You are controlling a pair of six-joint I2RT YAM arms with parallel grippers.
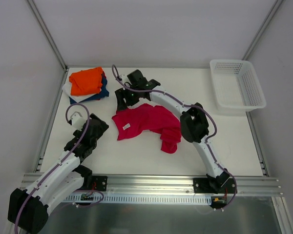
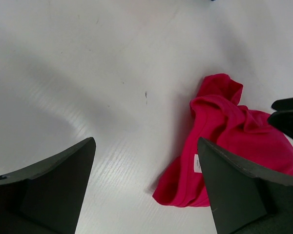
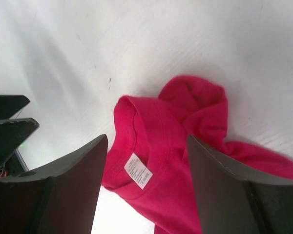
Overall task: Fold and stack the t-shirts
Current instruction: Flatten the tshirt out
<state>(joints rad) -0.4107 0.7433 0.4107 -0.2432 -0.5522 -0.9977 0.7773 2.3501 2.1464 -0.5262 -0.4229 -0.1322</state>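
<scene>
Fingers of the right gripper (image 3: 147, 146) spread wide over the collar of the crimson t-shirt (image 1: 145, 121), crumpled mid-table (image 1: 136, 156). Left gripper (image 2: 145, 151) gapes empty beside it; folded t-shirts (image 1: 86, 82) sit stacked in the far-left corner

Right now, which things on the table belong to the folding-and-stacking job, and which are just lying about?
In the job:
- crimson-red t-shirt, crumpled mid-table
- far-left folded stack: orange t-shirt on top, navy t-shirt and white t-shirt beneath

Lying about:
- white mesh basket, far right corner
</scene>
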